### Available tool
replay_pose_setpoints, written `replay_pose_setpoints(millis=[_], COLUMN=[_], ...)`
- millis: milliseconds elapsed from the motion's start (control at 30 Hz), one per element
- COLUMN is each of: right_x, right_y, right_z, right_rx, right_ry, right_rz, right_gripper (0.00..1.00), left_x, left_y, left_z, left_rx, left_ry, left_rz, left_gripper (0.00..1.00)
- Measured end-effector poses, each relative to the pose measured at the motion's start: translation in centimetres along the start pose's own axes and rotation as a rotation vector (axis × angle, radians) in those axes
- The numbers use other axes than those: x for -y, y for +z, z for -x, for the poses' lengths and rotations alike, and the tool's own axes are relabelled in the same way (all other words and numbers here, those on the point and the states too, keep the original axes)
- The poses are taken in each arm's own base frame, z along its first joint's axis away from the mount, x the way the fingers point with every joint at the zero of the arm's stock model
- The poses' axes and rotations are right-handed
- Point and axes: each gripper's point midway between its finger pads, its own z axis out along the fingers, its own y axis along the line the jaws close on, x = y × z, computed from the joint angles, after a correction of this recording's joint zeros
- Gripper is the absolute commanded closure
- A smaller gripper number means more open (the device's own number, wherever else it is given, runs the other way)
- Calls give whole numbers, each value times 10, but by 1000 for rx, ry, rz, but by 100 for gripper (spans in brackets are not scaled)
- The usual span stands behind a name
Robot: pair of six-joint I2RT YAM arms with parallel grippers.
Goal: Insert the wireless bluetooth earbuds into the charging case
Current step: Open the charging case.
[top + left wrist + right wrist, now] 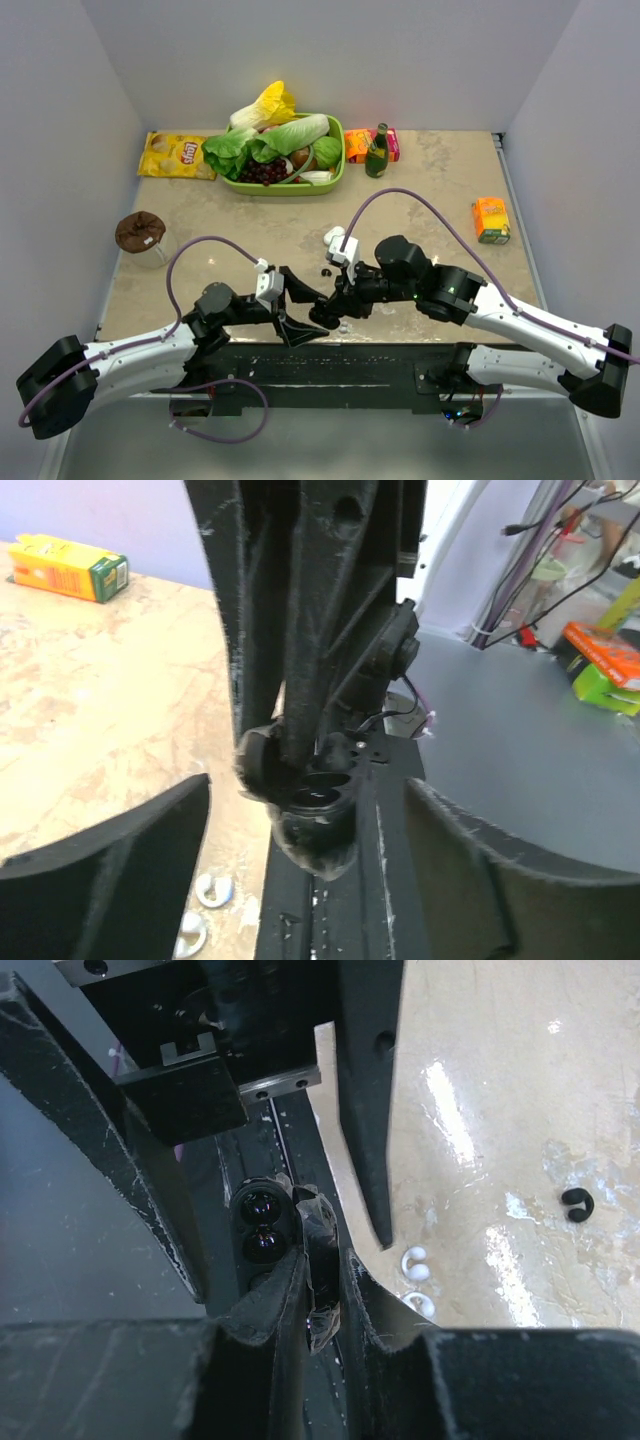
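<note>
Two white earbuds [415,1260] lie at the near edge of the table [480,1110], well below the black charging case [262,1225] — only the wrist views show them clearly. The right gripper [322,1270] pinches the case's raised lid. The left gripper [308,790] stands wide open astride the case, holding nothing. Only the right wrist view shows two glossy rounds inside the case. At far left, a yellow bag [178,155] reads "Lay's". From above, the grippers largely hide the case.

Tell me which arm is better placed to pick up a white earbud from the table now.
Left, I judge. The left gripper is open and empty, and the white earbuds lie on the table well below its fingers. The right gripper is shut on the black charging case.
</note>
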Motion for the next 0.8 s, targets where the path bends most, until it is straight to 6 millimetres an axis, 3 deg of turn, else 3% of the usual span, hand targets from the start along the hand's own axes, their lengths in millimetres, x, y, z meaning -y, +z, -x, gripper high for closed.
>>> replay_pose_setpoints(millis=[100,433,800], right_x=[-1,-4,-11], right_y=[0,-4,-23], right_z=[-2,-1,32], right_rx=[-10,-10,73], right_ry=[2,-19,-69], right_rz=[4,21,18], right_gripper=[100,100,100], left_x=[-3,-14,-21], left_y=[0,1,-10], left_z=[1,-1,-5], left_rx=[4,9,88], left_ry=[5,-15,-129], left_rz=[16,76,155], left_gripper=[0,0,0])
